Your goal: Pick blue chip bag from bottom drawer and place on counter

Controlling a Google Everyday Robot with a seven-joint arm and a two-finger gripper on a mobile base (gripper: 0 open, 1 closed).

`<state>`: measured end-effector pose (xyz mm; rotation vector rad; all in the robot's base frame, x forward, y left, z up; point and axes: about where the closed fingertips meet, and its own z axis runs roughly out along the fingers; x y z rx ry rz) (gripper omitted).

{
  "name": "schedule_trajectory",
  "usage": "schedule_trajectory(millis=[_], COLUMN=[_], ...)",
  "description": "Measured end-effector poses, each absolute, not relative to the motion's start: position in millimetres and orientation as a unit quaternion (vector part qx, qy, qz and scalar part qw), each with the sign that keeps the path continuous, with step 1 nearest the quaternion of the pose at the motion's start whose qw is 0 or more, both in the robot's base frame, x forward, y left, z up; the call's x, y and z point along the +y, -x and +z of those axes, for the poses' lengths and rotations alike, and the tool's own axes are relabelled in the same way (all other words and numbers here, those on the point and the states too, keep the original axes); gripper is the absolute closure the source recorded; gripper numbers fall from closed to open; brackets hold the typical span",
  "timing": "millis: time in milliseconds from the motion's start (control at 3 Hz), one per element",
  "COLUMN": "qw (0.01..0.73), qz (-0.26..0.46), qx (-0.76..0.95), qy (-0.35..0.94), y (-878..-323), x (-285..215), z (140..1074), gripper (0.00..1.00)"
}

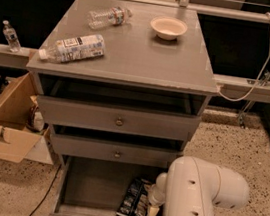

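Camera view, one moment.

- Gripper (152, 209): lowered into the right side of the bottom drawer (88, 186), at the end of the white arm (197, 200), which covers most of it. Whether it is spread or pressed together cannot be told.
- Blue chip bag (132, 204): lying flat on the drawer floor, right of centre, just beside the gripper. Contact between them cannot be told.
- Bottom drawer: pulled out, with its grey floor bare on the left.
- Middle drawer (83, 148) and top drawer (73, 113): each partly pulled out, each with a small round knob.
- Counter (133, 54): holds a labelled bottle (73, 48) lying on its side at front left, a clear bottle (108, 16) lying at the back, and a pale bowl (168, 28) upright at back right.
- Cardboard box (5, 128): open, on the speckled floor left of the cabinet.
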<state>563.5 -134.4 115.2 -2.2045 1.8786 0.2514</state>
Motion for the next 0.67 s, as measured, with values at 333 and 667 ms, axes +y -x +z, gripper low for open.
schedule_trajectory(millis=[333,667], qw=[0.116,0.116], qz=[0.093,0.093], qx=[0.641,0.641], qy=[0.753,0.753], y=[-561.0,-561.0], x=[-131.0,-131.0], z=[107.9,107.9], gripper=[0.00,0.18])
